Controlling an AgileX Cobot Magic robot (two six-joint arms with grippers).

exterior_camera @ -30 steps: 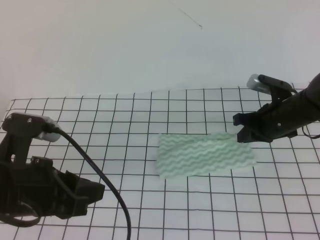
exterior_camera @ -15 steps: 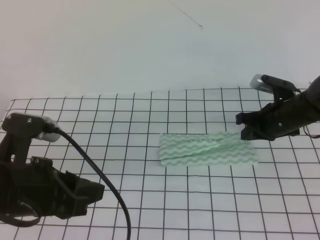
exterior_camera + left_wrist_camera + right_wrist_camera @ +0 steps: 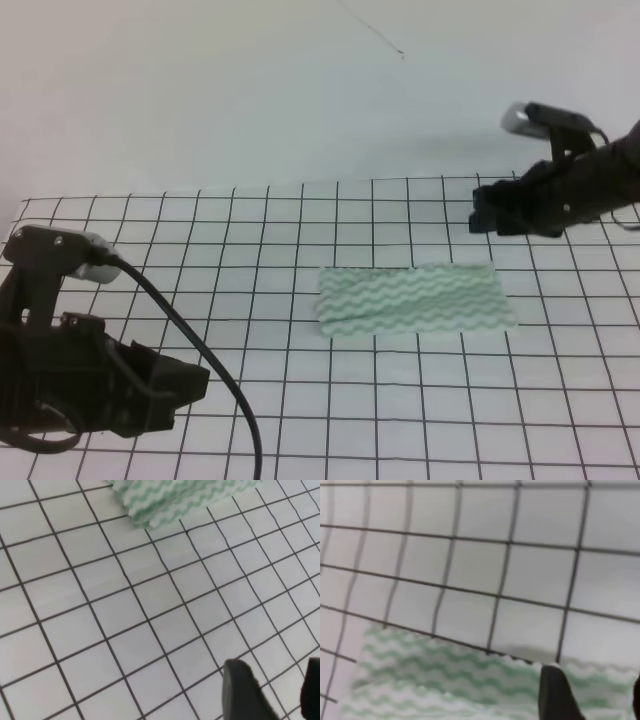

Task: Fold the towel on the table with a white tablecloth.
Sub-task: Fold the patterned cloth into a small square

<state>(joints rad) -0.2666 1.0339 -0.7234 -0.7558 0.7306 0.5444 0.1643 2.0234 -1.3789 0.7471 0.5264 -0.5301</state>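
My right tool (image 3: 480, 222) is hanging open and empty above the far right corner of the towel (image 3: 412, 300), its dark fingers (image 3: 557, 692) spread with nothing between them. My left tool (image 3: 195, 385) is waiting low at the near left, also parted and holding nothing, well apart from the towel. The towel is lying flat as a folded strip on the white tablecloth (image 3: 300, 210) with its black grid, which is covering the bench.
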